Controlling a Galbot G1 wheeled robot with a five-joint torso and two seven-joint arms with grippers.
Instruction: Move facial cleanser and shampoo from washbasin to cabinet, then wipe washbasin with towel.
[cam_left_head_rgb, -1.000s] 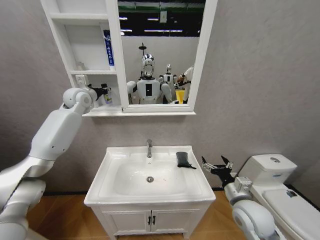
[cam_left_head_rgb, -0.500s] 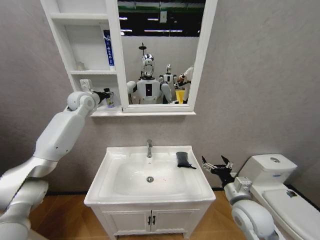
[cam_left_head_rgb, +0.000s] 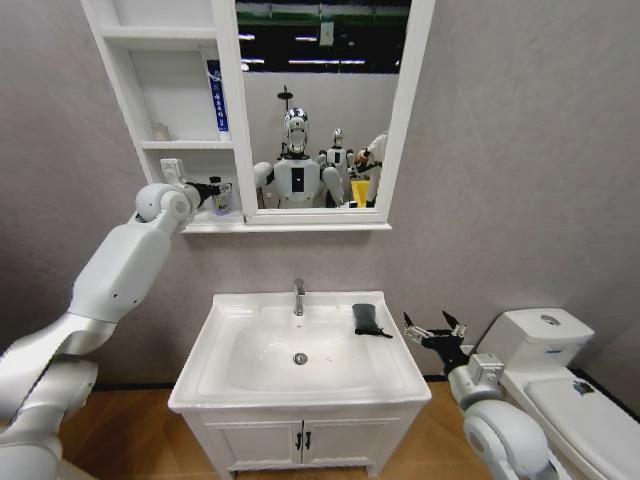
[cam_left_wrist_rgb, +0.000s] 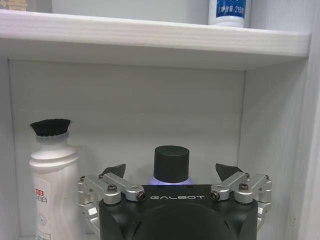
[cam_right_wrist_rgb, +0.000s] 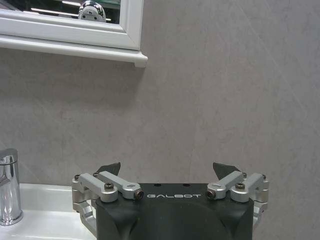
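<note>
Nearest to you, the right gripper (cam_left_head_rgb: 436, 332) sits low beside the washbasin's (cam_left_head_rgb: 215, 345) right edge, between it and the toilet (cam_left_head_rgb: 560, 375); in its wrist view the fingers (cam_right_wrist_rgb: 109, 169) are spread wide with nothing between them, facing the grey wall, tap (cam_right_wrist_rgb: 8, 186) off to one side. On the basin top you've got the towel (cam_left_head_rgb: 367, 319), dark and folded, lying on the right rear corner just right of the chrome tap (cam_left_head_rgb: 298, 297); the bowl holds no bottles. Farther up, your left arm reaches to the cabinet (cam_left_head_rgb: 178, 150), left gripper (cam_left_head_rgb: 214, 187) inside the lowest shelf bay next to the mirror frame. The wrist view shows its fingers (cam_left_wrist_rgb: 114, 171) splayed open on either side of a black-capped bottle (cam_left_wrist_rgb: 171, 164) standing upright on that shelf; the tips aren't touching it, so nothing is gripped. Just beside it stands a white bottle (cam_left_wrist_rgb: 54, 185) with a black ribbed cap, also upright. On the shelf above, a blue-and-white tube (cam_left_head_rgb: 216, 97) stands against the right wall of the bay.
</note>
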